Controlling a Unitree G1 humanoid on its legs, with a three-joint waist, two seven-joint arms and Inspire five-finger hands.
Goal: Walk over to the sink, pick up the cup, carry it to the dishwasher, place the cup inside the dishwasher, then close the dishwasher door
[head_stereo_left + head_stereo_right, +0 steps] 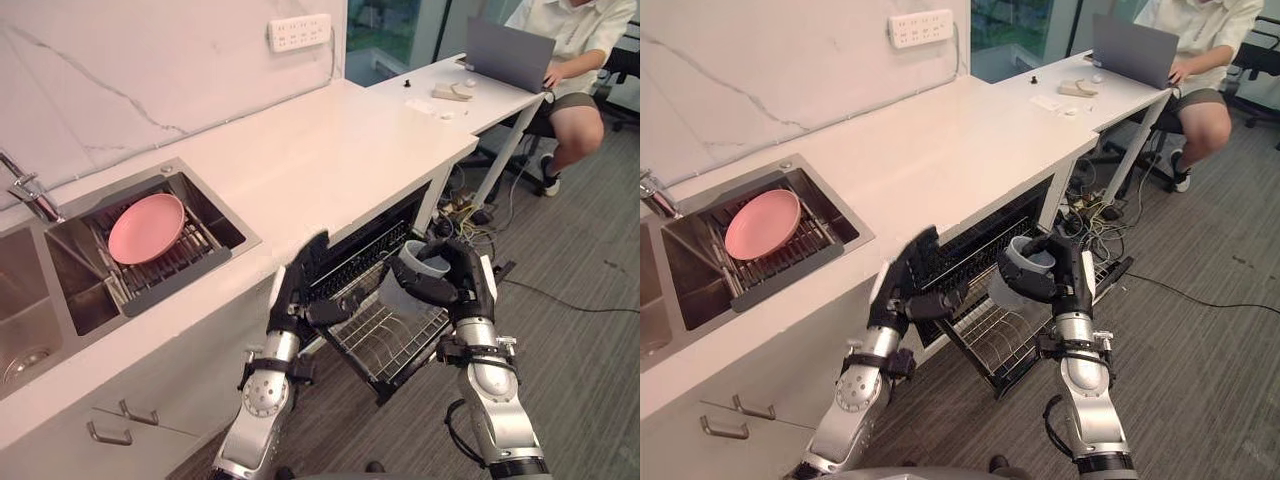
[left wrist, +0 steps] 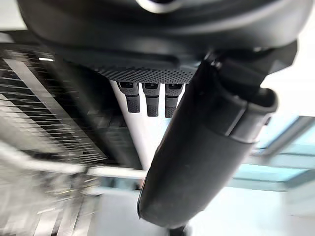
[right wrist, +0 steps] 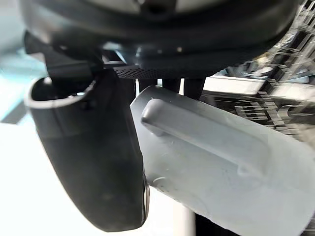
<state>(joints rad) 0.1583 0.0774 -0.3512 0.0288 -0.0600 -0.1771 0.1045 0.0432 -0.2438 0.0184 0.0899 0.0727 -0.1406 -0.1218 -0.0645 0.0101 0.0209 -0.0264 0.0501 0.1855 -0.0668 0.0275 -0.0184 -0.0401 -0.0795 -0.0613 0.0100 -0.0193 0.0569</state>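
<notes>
Left eye view: the right hand point(image 1: 462, 282) is curled round the grey cup point(image 1: 418, 258), thumb on one side and fingers on the other. It holds the cup tilted, mouth turned up and to the right, above the far end of the wire rack point(image 1: 385, 340) drawn out of the dishwasher point(image 1: 372, 243). The right wrist view shows the cup's handle point(image 3: 206, 130) facing the camera, so the grip appears to be on the body rather than the handle. The cup touches nothing but the hand, and the placing step looks begun but not finished.

The left hand point(image 1: 300, 285) is flat with straight fingers and holds nothing. It stands just left of the rack, near the dishwasher's open front. This pose probably keeps it clear of the lowering cup and ready for the door.

The white surface point(image 1: 330, 150) runs from the near left to the far right, with the dishwasher set beneath it. At the left lies the sink point(image 1: 228, 228), well apart from the cup, with a pink plate point(image 1: 146, 228) resting on its wire insert and a tap point(image 1: 30, 195) behind. A socket strip point(image 1: 299, 32) is fixed to the marble wall. At the far right a seated person point(image 1: 575, 60) works at a laptop point(image 1: 508, 55). The floor point(image 1: 590, 330) is grey carpet.
</notes>
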